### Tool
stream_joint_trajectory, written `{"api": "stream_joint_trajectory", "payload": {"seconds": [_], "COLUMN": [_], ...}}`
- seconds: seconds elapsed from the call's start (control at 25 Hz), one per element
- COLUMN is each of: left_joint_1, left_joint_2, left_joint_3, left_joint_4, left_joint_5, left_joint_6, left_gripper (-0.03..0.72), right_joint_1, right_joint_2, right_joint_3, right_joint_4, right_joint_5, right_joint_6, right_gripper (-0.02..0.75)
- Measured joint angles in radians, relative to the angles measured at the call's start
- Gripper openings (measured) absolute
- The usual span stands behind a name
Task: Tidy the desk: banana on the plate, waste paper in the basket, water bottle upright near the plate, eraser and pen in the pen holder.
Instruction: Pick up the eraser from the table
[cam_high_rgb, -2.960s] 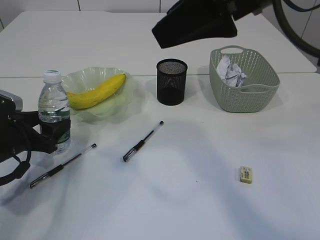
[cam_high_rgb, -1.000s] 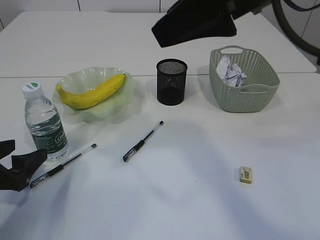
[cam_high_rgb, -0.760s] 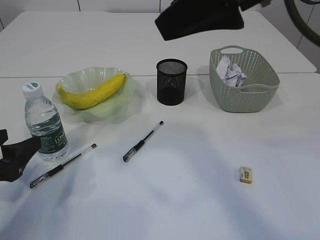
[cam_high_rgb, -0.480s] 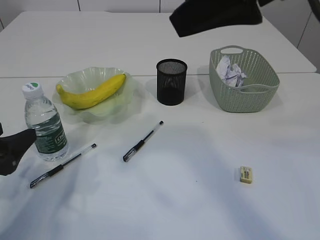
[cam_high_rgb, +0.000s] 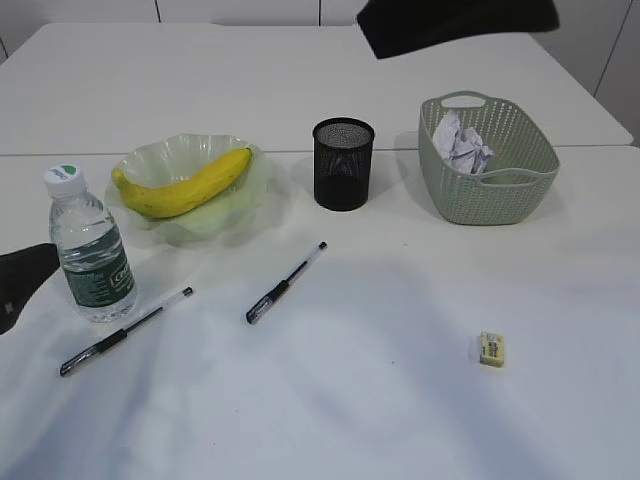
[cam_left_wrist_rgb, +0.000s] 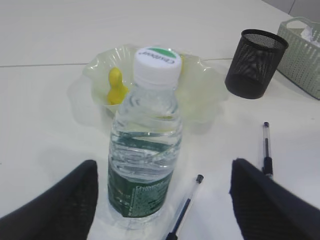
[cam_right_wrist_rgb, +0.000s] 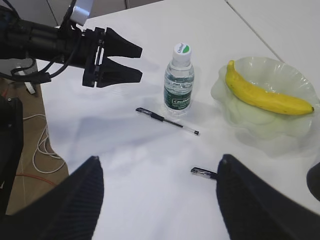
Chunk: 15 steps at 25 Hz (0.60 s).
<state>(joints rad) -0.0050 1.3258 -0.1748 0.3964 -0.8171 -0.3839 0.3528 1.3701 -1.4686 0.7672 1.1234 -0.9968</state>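
The water bottle (cam_left_wrist_rgb: 145, 140) stands upright just beside the plate (cam_high_rgb: 190, 190), clear of the left gripper (cam_left_wrist_rgb: 160, 200)'s open, empty jaws; a sideways brush could topple this tall, smooth, clear-plastic cylinder. The right gripper (cam_right_wrist_rgb: 157, 192) hangs high, jaws open and empty. The curved yellow banana (cam_high_rgb: 185, 183) lies on the translucent, scalloped plate, crumpled paper (cam_high_rgb: 462, 140) in the woven basket (cam_high_rgb: 520, 190). Two slim pens (cam_high_rgb: 287, 282) (cam_high_rgb: 125, 331) could roll on the glossy bench; the small eraser (cam_high_rgb: 491, 349) lies well apart from the black mesh pen holder (cam_high_rgb: 343, 165).
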Motion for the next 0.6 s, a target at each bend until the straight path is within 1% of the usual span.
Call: {"api": "stream_joint_trajectory", "payload": {"seconds": [0.44, 0.6], "left_joint_1": [0.000, 0.000], "left_joint_2": [-0.175, -0.240], "left_joint_3": [-0.154, -0.210], "left_joint_4": [0.245, 0.364], "left_joint_5": [0.306, 0.408], "left_joint_6": [-0.258, -0.362], "left_gripper": [0.590, 0.590], "right_joint_1": [0.000, 0.000], "right_joint_2": [-0.012, -0.012], "right_joint_3": [0.000, 0.000], "right_joint_4": [-0.012, -0.086], "right_joint_5": [0.010, 0.012], "right_joint_6": [0.013, 0.093], "right_gripper": [0.522, 0.522]}}
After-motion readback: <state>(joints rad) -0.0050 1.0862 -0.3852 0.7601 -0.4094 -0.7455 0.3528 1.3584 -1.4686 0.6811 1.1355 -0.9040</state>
